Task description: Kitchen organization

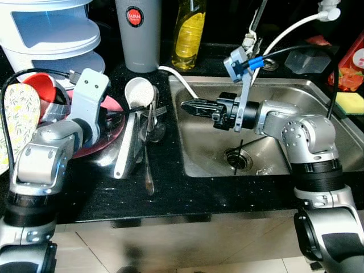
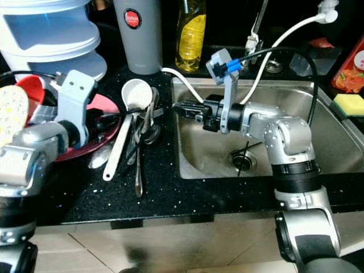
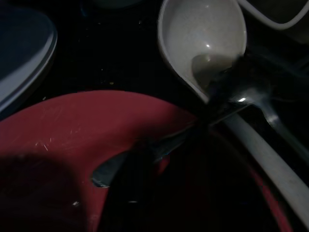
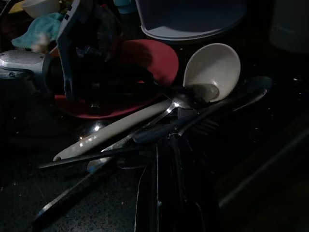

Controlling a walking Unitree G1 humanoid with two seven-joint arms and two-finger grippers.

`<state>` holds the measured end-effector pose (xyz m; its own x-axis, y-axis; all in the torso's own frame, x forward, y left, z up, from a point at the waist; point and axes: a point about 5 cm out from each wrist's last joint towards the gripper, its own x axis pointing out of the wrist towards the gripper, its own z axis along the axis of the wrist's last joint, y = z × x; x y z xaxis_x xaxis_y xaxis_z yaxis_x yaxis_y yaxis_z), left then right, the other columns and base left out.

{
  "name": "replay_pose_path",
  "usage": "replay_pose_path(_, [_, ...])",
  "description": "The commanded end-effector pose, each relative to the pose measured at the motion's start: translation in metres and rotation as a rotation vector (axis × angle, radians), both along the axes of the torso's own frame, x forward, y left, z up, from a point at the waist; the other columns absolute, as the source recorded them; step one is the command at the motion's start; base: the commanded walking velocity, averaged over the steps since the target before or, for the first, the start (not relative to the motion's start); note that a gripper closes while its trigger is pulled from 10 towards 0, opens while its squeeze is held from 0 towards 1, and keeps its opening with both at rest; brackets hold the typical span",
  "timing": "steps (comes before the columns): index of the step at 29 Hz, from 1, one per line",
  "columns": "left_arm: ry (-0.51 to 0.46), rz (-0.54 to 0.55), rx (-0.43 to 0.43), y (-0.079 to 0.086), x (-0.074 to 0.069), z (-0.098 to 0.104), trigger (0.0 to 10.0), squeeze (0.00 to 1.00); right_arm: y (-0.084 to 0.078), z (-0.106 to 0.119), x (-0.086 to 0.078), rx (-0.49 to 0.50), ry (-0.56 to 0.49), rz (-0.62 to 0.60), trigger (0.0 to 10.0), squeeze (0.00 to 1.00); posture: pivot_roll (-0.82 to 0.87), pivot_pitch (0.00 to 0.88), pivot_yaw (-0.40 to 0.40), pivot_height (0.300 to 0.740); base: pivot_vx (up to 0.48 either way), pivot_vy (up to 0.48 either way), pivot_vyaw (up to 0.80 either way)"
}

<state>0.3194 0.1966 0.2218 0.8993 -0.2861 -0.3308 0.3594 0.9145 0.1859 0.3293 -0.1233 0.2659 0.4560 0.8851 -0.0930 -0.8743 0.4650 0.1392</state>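
The right gripper [image 1: 187, 106] is held over the left part of the sink [image 1: 318, 91], its fingers closed and empty, pointing left at the cutlery [image 1: 145, 136] piled on the counter [image 1: 170, 187]. The left gripper [image 1: 116, 120] lies over the red plate [image 1: 116, 108]; its grip cannot be told. A white ladle [image 1: 139, 92] rests on the pile.

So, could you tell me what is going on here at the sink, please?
The robot stands at a black counter with a pile of utensils beside a steel sink. Its right claw reaches over the sink's left edge toward the pile, fingers close together and holding nothing. Its left claw is over a red plate, next to a white ladle and a spoon. Nothing has been lifted yet.
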Motion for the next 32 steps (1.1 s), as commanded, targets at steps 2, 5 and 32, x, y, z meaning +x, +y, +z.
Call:
replay_pose_path(2, [0.049,-0.01,0.013,0.001,0.003,-0.012,10.0,0.0,-0.005,0.002,-0.003,0.001,-0.009,-0.014,10.0,0.0,0.19,0.0,-0.056,0.74,0.0,0.0,0.0])
replay_pose_path(5, [0.034,-0.03,-0.001,-0.004,0.004,-0.013,10.0,0.0,-0.005,0.003,-0.003,0.001,-0.012,-0.018,10.0,0.0,0.19,0.0,-0.058,0.74,0.0,0.0,0.0])
replay_pose_path(32, [-0.203,-0.111,-0.077,-0.022,-0.002,0.025,10.0,0.0,-0.003,0.003,0.0,-0.001,-0.01,-0.024,10.0,0.0,0.2,0.0,-0.073,0.74,0.0,0.0,0.0])
